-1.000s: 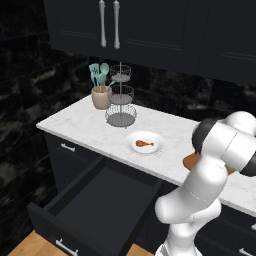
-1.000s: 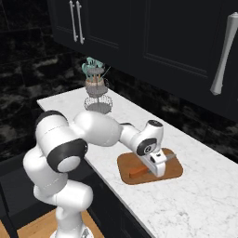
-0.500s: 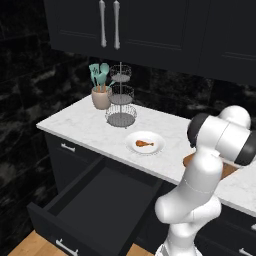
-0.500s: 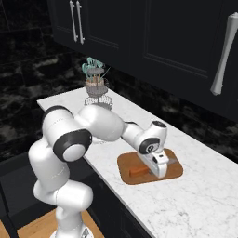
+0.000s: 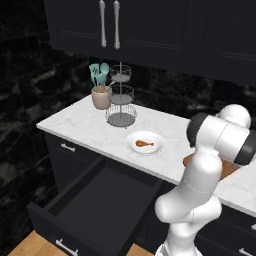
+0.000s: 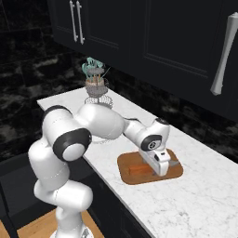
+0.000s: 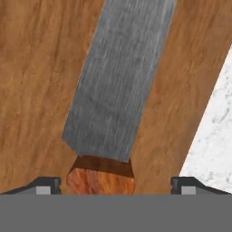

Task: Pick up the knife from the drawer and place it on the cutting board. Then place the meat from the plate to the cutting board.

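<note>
The meat (image 5: 144, 144) lies on the plate (image 5: 131, 145) (white marble counter (image 5: 85, 127) beneath), above the open drawer (image 5: 100, 200).

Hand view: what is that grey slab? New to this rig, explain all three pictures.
That slab is the knife blade, seen from a camera on the white arm's tool. Its fingertips stand wide on both sides of the orange handle, so it looks open, low over the cutting board. The other two cameras ride on the base, behind the arm to its left and right. On the counter: a plate with meat, a wire stand, a pot of spatulas. The drawer hangs open.
</note>
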{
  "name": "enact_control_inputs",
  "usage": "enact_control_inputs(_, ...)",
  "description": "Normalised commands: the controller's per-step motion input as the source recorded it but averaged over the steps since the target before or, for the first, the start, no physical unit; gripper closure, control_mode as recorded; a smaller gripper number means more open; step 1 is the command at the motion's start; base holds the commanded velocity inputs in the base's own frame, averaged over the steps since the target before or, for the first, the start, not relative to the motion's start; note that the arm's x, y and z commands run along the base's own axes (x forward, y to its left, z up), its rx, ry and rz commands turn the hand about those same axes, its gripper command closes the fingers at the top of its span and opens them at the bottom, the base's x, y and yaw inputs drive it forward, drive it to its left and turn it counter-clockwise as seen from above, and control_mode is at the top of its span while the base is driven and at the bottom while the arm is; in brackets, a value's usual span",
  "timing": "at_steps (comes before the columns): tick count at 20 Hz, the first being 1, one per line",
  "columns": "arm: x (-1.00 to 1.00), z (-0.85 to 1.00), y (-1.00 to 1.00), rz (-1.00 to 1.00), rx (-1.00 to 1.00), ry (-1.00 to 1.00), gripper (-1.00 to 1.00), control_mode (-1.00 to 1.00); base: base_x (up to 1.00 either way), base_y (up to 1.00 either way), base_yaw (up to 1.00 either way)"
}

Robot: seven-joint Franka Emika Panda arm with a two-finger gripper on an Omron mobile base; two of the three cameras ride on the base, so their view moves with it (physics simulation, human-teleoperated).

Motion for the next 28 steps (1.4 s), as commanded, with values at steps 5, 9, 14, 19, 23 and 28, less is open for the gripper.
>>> enact_control_inputs(5, -0.26, 0.31, 0.39, 0.00, 0.01, -0.02, -1.00, -1.00, 0.00, 0.00, 0.00)
enact_control_inputs(9, 0.00, 0.26, 0.66, 0.00, 0.00, 0.00, -1.00, -1.00, 0.00, 0.00, 0.00)
enact_control_inputs(14, 0.00, 0.28, 0.63, 0.00, -0.01, 0.00, -1.00, -1.00, 0.00, 0.00, 0.00)
enact_control_inputs(19, 0.00, 0.26, 0.64, 0.00, -0.03, 0.00, -1.00, -1.00, 0.00, 0.00, 0.00)
enact_control_inputs(23, 0.00, 0.29, 0.58, 0.00, 0.00, 0.00, -1.00, -1.00, 0.00, 0.00, 0.00)
enact_control_inputs(28, 0.04, 0.21, 0.55, 0.00, 0.00, 0.00, -1.00, -1.00, 0.00, 0.00, 0.00)
